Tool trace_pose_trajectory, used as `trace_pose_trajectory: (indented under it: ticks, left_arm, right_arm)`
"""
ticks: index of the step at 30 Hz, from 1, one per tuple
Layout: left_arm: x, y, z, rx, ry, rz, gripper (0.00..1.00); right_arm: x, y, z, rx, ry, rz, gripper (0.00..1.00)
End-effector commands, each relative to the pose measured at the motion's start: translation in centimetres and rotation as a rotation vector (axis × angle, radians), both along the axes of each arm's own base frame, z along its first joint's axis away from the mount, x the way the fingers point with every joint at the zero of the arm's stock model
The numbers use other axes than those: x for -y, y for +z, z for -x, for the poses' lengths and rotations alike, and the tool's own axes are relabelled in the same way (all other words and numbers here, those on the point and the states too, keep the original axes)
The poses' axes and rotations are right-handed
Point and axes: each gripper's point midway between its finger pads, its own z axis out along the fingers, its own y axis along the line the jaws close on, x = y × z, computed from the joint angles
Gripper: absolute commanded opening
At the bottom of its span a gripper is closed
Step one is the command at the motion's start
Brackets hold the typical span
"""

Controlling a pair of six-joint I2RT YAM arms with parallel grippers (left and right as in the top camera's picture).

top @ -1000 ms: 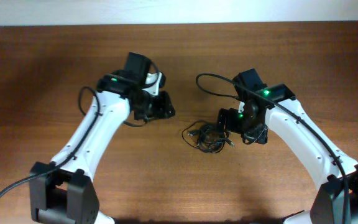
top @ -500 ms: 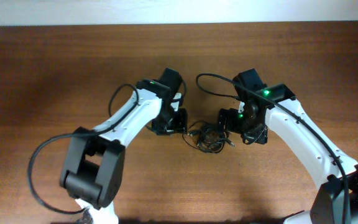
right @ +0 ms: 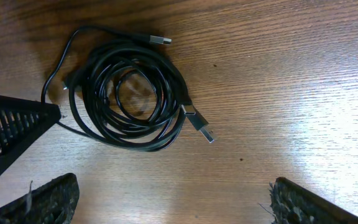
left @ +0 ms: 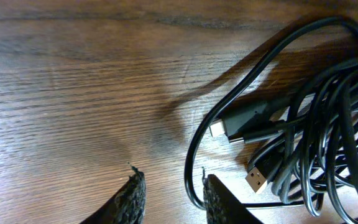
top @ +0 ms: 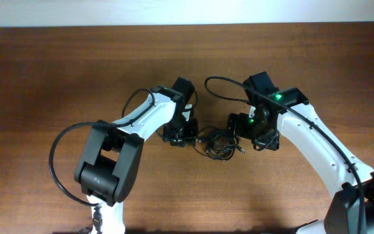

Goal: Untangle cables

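The cables lie bundled mid-bench, well off every edge. The left claw has swung in against their left side and is narrowing; the right claw stays spread wide. Only the left wrist view shows a cable loop between the left fingers, seemingly not yet pinched, so the pulling apart is about to begin.

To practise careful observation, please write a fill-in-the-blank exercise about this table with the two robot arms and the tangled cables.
1. The cables are all ___ in colour.
2. In the overhead view they lie ___ the left gripper and the right gripper.
3. The right gripper's jaws stand wide ___.
4. The table is made of ___.
Missing words: black; between; open; wood.
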Motion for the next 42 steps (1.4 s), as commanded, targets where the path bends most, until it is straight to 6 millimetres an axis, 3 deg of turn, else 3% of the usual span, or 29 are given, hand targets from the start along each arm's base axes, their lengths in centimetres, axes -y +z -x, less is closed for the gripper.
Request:
trace_pose_trajectory:
  ticks: [1, 4, 7, 8, 9, 10, 13, 15, 18, 20, 25, 29, 42]
  left_arm:
    - [0.7, -0.3, 0.1, -0.008, -0.006, 0.013, 0.32]
    - [0.9, -0.3, 0.1, -0.005, -0.011, 0.014, 0.32]
    - [1.3, -0.3, 0.3, -0.002, -0.024, 0.015, 0.22]
    - [1.4, -0.3, 0.4, 0.000, -0.029, 0.016, 0.16]
    - [1.6, -0.3, 0.4, 0.002, -0.033, 0.017, 0.03]
    - [1.6, -0.3, 0.5, 0.001, -0.034, 0.018, 0.00]
    - [1.8, -0.2, 0.5, 0.004, -0.050, 0.030, 0.00]
    - [3.0, 1.0, 0.6, 0.016, -0.131, 0.125, 0.00]
    - [5.2, 4.8, 0.2, 0.070, -0.210, 0.280, 0.00]
    - [5.6, 7.7, -0.5, 0.139, -0.229, 0.307, 0.00]
    - [6.1, 15.9, -1.5, 0.344, -0.251, 0.385, 0.00]
    - [5.7, 21.9, -0.7, 0.498, -0.267, 0.446, 0.00]
    - [4.6, 35.7, 1.3, 0.942, -0.285, 0.624, 0.00]
  right_arm:
    - [0.0, -0.2, 0.1, -0.010, -0.007, -0.007, 0.99]
    - [0.0, -0.2, 0.1, -0.011, -0.007, -0.007, 0.99]
    - [0.0, -0.2, 0.1, -0.011, -0.007, -0.007, 0.99]
    - [0.0, -0.2, 0.1, -0.011, -0.007, -0.007, 0.99]
    - [0.0, -0.2, 0.1, -0.011, -0.007, -0.007, 0.99]
    - [0.0, -0.2, 0.1, -0.011, -0.007, -0.007, 0.99]
    - [0.0, -0.2, 0.1, -0.011, -0.007, -0.006, 0.99]
    - [0.0, -0.2, 0.1, -0.010, -0.007, -0.006, 0.99]
    - [0.1, -0.2, 0.0, -0.007, -0.008, 0.000, 0.99]
    - [0.1, -0.3, 0.1, -0.007, -0.008, 0.000, 0.99]
    - [0.1, -0.3, 0.1, -0.008, -0.007, 0.000, 0.99]
    - [0.1, -0.3, 0.1, -0.007, -0.008, 0.000, 0.99]
    - [0.1, -0.3, 0.1, -0.009, -0.007, 0.000, 0.99]
